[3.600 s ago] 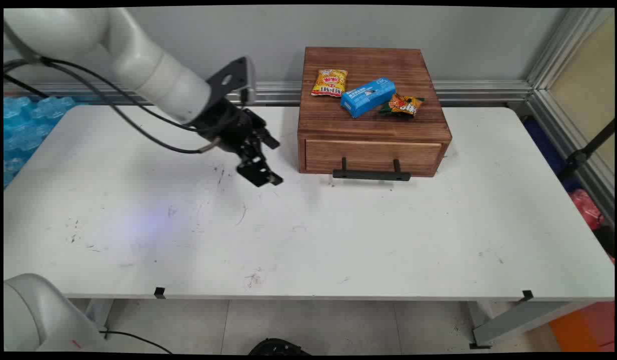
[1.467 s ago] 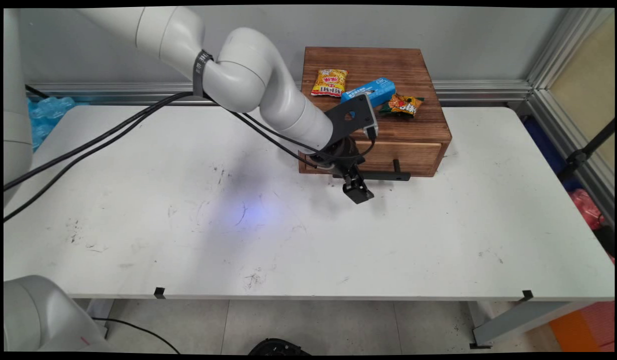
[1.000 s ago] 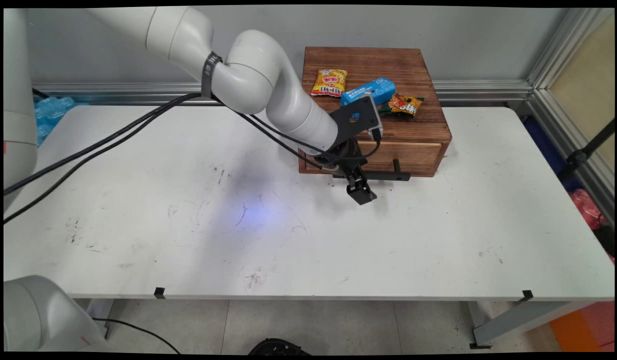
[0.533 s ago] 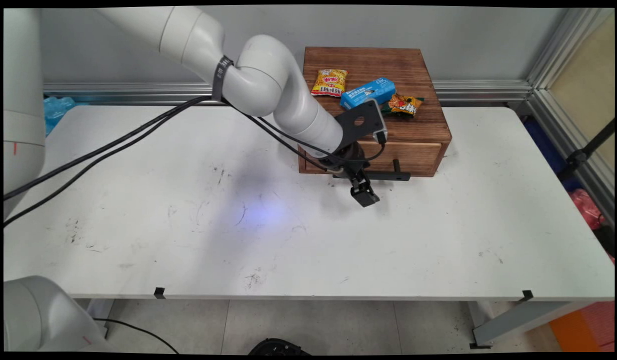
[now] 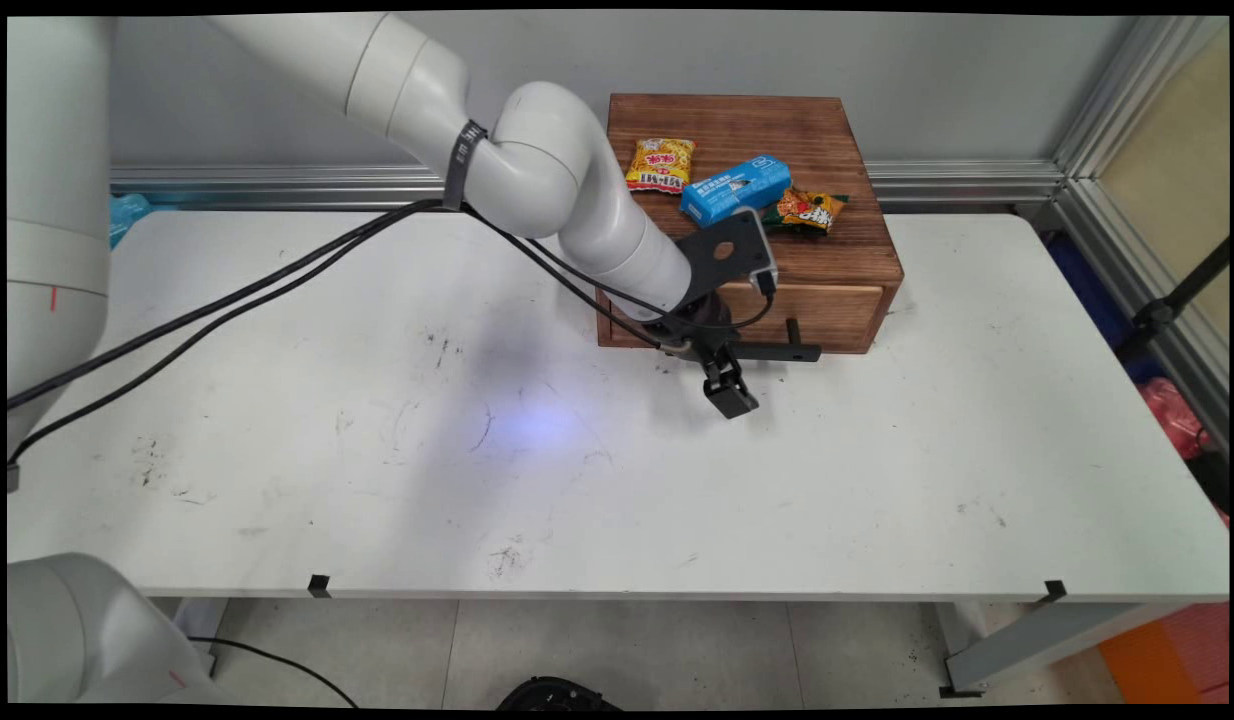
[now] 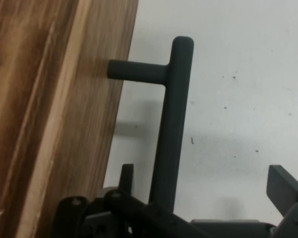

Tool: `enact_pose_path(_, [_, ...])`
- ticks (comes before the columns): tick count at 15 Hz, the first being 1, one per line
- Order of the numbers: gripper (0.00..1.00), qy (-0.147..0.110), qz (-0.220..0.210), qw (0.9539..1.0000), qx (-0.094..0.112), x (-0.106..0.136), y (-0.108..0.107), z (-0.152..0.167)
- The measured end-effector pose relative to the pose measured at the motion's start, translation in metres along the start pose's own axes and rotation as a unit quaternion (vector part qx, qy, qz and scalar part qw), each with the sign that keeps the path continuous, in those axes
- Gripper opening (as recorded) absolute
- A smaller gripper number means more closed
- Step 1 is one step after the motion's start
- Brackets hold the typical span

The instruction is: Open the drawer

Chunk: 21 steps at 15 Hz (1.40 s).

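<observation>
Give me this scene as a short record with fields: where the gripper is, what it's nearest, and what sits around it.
gripper: open, straddling the black drawer handle, one finger on either side, not clamped
drawer: front looks flush with the wooden box
on the box: yellow snack packet, blue packet, orange and green packet
surface: white table

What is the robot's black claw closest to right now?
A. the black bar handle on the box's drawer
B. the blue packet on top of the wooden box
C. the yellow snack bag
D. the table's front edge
A. The gripper sits low in front of the wooden box, and in the hand view the drawer handle runs up between its open fingers, not yet clamped.
</observation>
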<state>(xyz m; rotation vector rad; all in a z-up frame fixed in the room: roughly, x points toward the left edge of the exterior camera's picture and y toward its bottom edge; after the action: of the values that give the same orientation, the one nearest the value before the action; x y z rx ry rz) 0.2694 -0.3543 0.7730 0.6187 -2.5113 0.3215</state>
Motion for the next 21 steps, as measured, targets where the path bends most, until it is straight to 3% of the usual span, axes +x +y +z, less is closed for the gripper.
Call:
enact_pose_path(10, [1.00,-0.011,-0.008,0.9998,-0.015,-0.004,0.006,0.007])
enact_pose_path(21, [1.00,-0.014,-0.014,0.9991,-0.037,-0.001,0.031,0.005])
